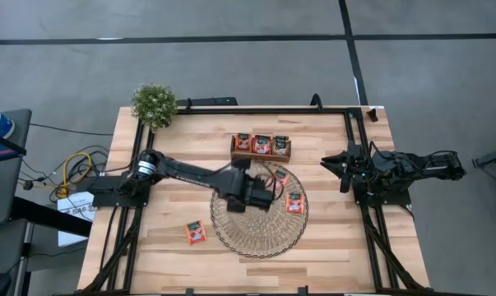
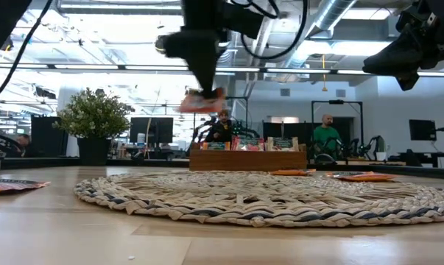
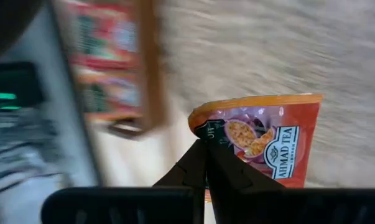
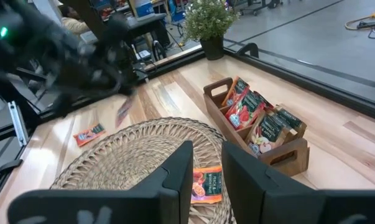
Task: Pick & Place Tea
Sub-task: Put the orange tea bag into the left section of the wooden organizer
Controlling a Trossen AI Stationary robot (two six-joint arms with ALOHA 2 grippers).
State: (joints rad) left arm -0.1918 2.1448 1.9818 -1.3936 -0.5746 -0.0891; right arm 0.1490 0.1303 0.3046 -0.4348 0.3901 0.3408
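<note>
My left gripper (image 2: 205, 87) hangs above the round woven mat (image 1: 260, 222), shut on a red-orange tea sachet (image 3: 262, 140), which also shows in the low view (image 2: 202, 101). Two more sachets (image 1: 294, 201) (image 1: 279, 177) lie flat on the mat. One sachet (image 1: 197, 233) lies on the table left of the mat. The wooden tray (image 1: 261, 156) at the far side holds several sachets standing on edge. My right gripper (image 4: 206, 168) waits at the table's right edge, open and holding nothing. My left gripper pinches the sachet near one corner of its dark-printed side (image 3: 203, 132) between its two fingertips. The fingers slant down from above. The sachet sticks out past the fingertips, tilted a little, lifted clear of the mat.
A small potted plant (image 1: 154, 104) stands at the table's far left corner. A black frame (image 1: 350, 123) runs along the table's edges. Bare wood lies near the front edge. People sit in the room behind the table.
</note>
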